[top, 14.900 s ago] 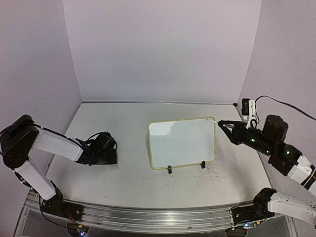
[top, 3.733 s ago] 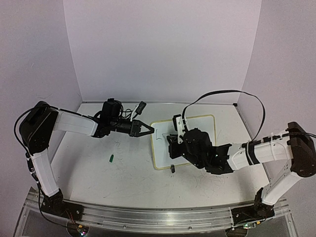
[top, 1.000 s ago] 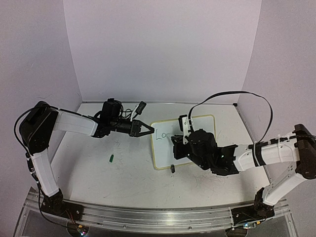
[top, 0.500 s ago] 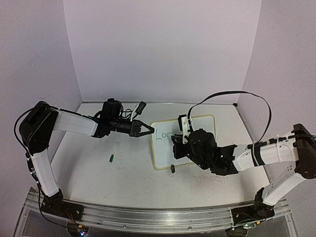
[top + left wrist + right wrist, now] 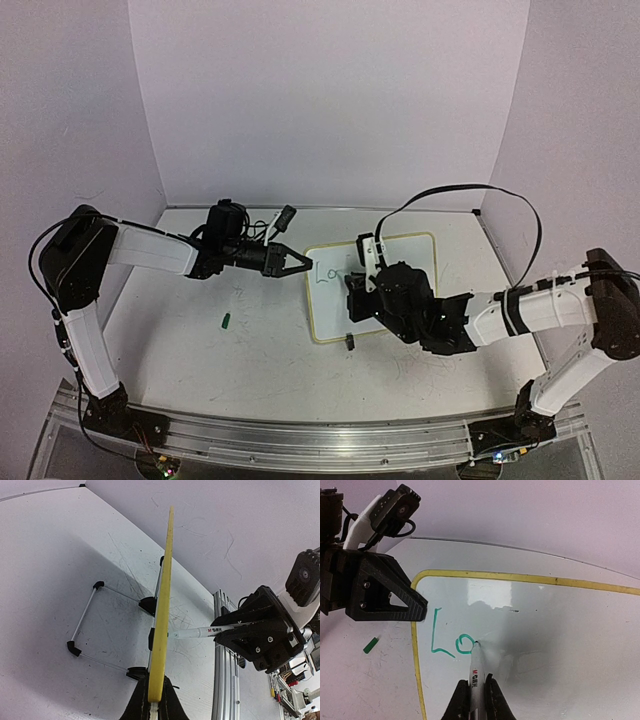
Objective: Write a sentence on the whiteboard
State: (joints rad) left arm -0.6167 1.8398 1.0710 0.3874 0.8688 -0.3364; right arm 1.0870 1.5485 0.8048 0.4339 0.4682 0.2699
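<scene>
Two clenched grips — left hand (image 5: 302, 265) on the whiteboard (image 5: 325, 310), long axis left-right, right hand (image 5: 473, 698) on a marker (image 5: 476, 667) against it.

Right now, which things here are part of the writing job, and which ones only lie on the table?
In the job:
- whiteboard, with green "Lo" written on it
- marker, tip on the whiteboard
- left fingers, shut on the whiteboard's edge
- right fingers, shut on the marker

Lying about:
- small green piece on the table, perhaps the marker's cap
</scene>
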